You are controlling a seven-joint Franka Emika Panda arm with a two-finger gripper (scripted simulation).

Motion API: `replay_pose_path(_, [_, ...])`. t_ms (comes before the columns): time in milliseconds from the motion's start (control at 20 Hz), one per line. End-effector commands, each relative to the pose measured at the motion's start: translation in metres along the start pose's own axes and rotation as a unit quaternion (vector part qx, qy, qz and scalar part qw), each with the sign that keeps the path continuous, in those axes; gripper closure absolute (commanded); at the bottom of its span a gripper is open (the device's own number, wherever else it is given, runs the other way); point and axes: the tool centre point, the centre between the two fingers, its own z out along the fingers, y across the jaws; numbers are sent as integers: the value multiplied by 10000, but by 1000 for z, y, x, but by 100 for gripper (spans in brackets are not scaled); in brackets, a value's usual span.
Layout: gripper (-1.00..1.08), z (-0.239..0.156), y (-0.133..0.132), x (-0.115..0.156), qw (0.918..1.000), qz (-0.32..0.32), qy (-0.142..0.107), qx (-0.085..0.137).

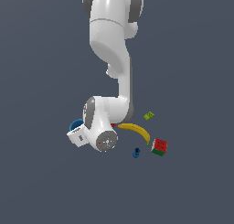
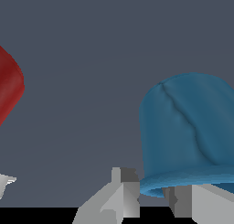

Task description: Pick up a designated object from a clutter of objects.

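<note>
Though arm sits low over clutter, pick judged unfinished: blue cup (image 2: 187, 136) close at gripper (image 2: 153, 198), lift not shown. Fingers (image 2: 123, 191) straddle cup rim, parted; whether clamped, cannot tell. In exterior view cup mostly hidden behind wrist; in wrist view red cup (image 2: 9, 88) cropped.

The exterior view looks down from high above onto the arm (image 1: 112, 58) and clutter. The wrist view sits very near the blue cup (image 2: 187, 131), facing sideways. Both views share this cup (image 1: 75, 125).
</note>
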Motion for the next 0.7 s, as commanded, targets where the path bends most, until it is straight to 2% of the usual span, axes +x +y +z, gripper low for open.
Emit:
replay_pose_path(0, [108, 0, 0, 0, 10000, -3, 2, -2])
replay_pose_path(650, [108, -5, -5, -3, 10000, 1, 2, -2])
